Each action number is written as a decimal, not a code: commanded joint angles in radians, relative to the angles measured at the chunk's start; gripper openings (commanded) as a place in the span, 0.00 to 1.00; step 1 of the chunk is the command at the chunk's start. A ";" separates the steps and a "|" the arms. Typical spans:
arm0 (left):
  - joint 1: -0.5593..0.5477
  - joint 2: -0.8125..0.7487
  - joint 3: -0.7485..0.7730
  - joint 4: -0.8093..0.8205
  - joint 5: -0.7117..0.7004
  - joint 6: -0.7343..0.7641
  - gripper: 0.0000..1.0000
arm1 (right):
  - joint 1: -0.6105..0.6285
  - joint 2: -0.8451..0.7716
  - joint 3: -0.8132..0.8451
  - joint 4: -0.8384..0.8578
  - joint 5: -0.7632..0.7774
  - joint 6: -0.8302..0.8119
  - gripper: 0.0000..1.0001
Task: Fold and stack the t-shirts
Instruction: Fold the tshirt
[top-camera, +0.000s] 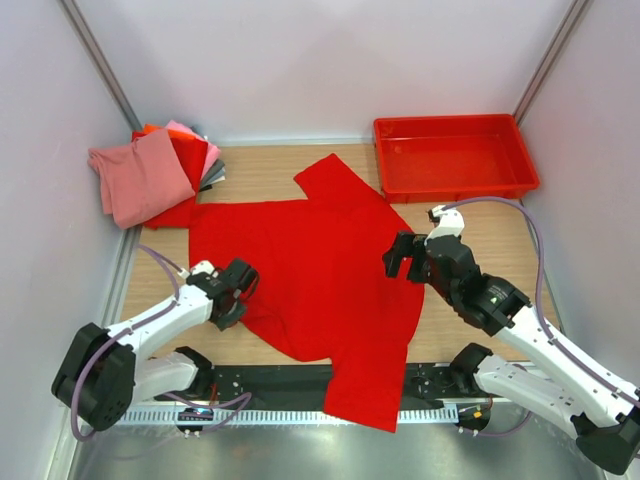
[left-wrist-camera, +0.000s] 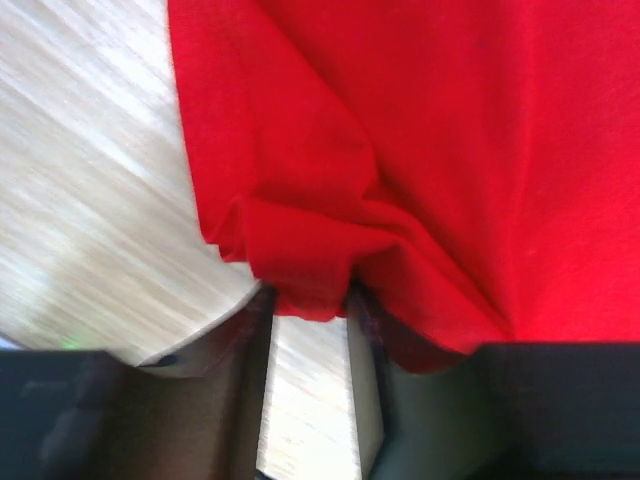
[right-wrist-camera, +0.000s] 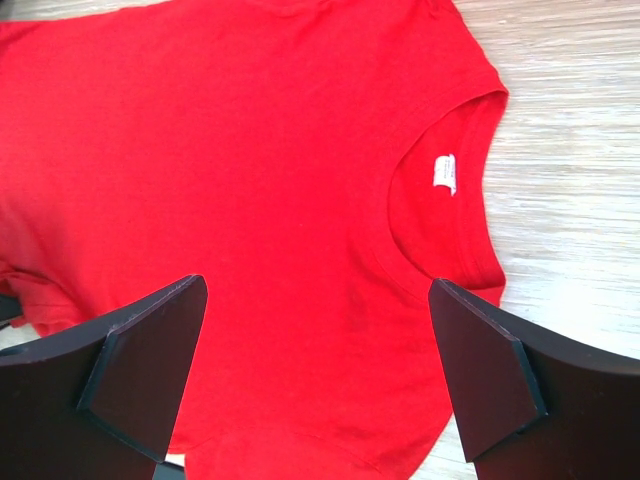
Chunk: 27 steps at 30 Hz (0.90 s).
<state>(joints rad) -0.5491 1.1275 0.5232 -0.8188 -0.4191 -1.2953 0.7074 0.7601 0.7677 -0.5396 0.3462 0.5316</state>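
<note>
One red t-shirt (top-camera: 320, 280), left arm (top-camera: 150, 325) low, jaws pinching its edge, right arm (top-camera: 530, 325) hovering, jaws spread.

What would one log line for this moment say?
shirt: spread, unfolded | left end effector: shirt edge bunched between fingers | right end effector: open, near collar

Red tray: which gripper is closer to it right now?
Right. The right gripper hovers open over the red t-shirt at its collar, just in front of the red tray. The left gripper is across the table, pinching the shirt's opposite edge.
</note>
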 joint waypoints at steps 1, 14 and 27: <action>-0.003 0.041 0.006 0.049 -0.037 0.022 0.28 | 0.003 0.008 0.021 -0.006 0.039 -0.019 1.00; -0.003 -0.032 0.112 -0.060 0.146 0.142 0.00 | 0.003 -0.021 0.031 -0.143 0.001 0.117 1.00; -0.017 -0.303 0.254 -0.483 0.232 0.182 0.00 | 0.228 -0.077 -0.123 -0.531 -0.171 0.570 1.00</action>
<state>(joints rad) -0.5629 0.8616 0.7341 -1.1419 -0.1936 -1.1385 0.8921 0.7139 0.6735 -0.9604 0.2008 0.9646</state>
